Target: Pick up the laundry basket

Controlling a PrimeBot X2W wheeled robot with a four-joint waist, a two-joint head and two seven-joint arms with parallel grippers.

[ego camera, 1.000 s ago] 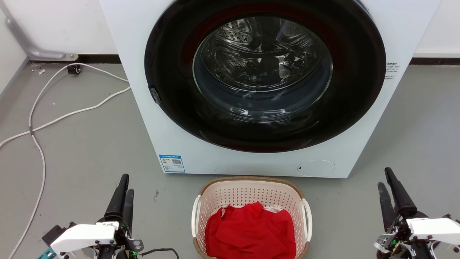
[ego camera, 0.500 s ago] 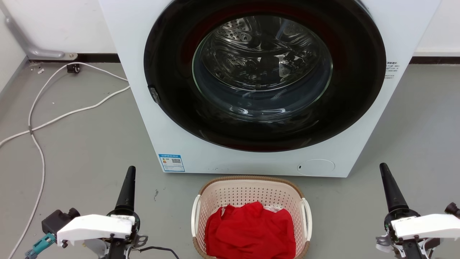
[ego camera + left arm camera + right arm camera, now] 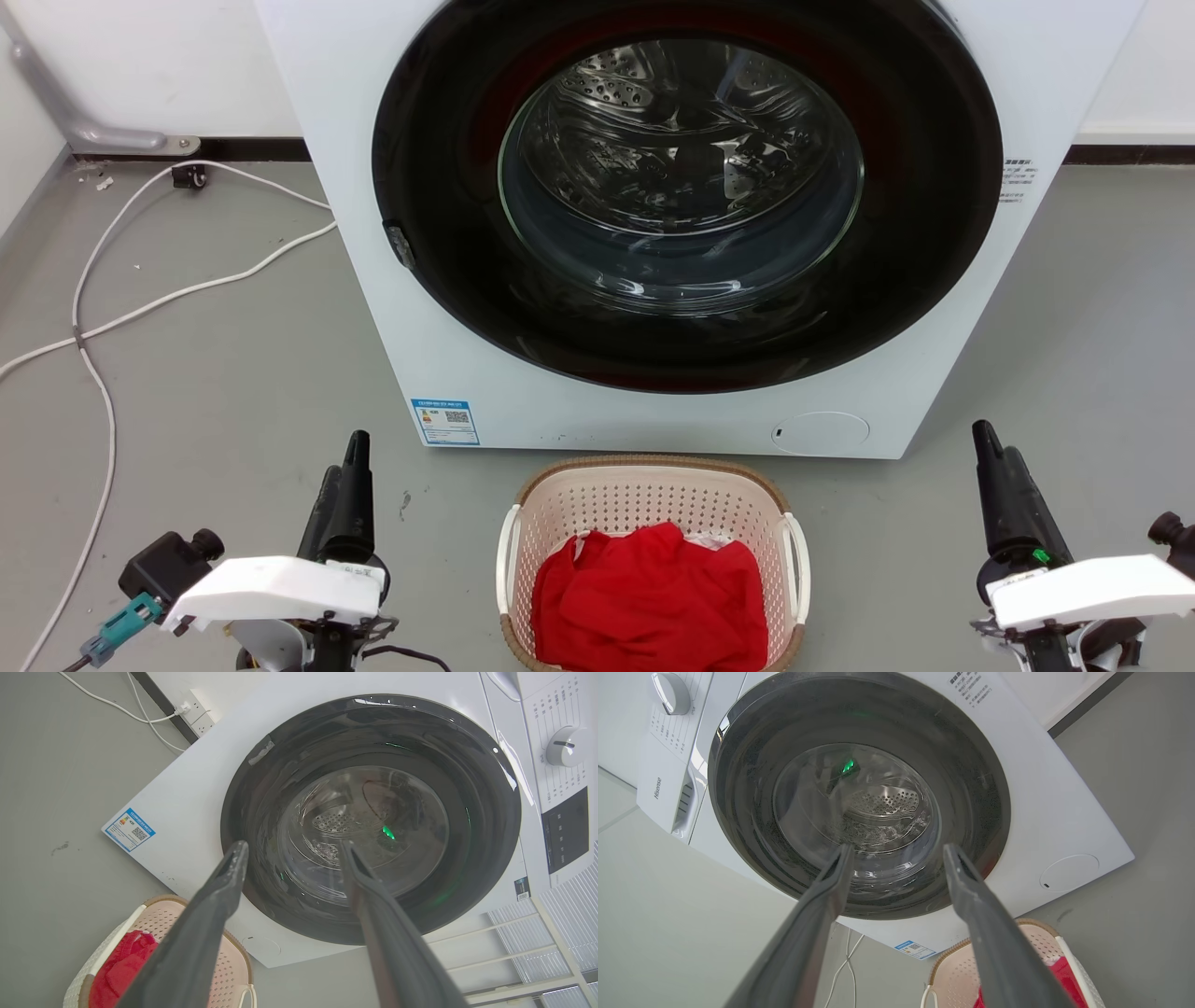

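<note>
The laundry basket (image 3: 644, 499) stands on the grey floor just in front of the washing machine, pale pink with a brown rim and white side handles, and holds a red cloth (image 3: 649, 597). My left gripper (image 3: 344, 457) is off its left side and my right gripper (image 3: 990, 443) farther off its right side, both apart from it. In the left wrist view the left gripper (image 3: 294, 845) is open and empty, with the basket (image 3: 161, 912) at lower left. The right gripper (image 3: 897, 848) is also open and empty, with the basket (image 3: 952, 970) at lower right.
The white washing machine (image 3: 448, 308), with its round dark glass door (image 3: 686, 187), rises right behind the basket. White cables (image 3: 140, 308) lie on the floor at the left. A white wire rack (image 3: 551, 952) stands beside the machine.
Both arms have rolled at the wrist and drifted inward. The left gripper has moved right toward the basket, the right one slightly left and up. The basket has not moved.
</note>
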